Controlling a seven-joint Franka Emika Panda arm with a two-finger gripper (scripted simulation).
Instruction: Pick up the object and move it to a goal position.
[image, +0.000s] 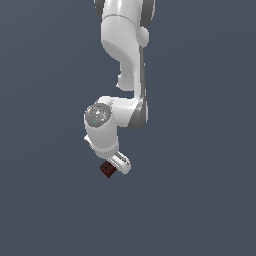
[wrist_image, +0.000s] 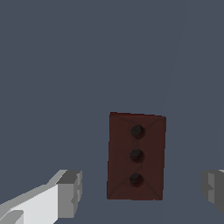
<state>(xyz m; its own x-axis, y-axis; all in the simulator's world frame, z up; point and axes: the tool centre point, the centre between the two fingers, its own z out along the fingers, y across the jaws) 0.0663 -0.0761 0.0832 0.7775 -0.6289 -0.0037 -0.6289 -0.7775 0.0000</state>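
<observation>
The object (wrist_image: 136, 156) is a small dark reddish-brown rectangular block with three dark holes in a row on its top face. In the wrist view it lies between my gripper's (wrist_image: 141, 192) two grey fingertips (wrist_image: 70, 192), with a clear gap on each side, so the jaws stand open around it without touching. In the exterior view the object (image: 106, 169) shows just below the white hand, toward the exterior view's left of it. There my gripper (image: 114, 168) hangs down over it, the fingers mostly hidden by the hand.
The white arm (image: 125, 60) comes down from the top of the exterior view. Around it lies a plain dark grey-blue ground (image: 200, 200). No other object shows.
</observation>
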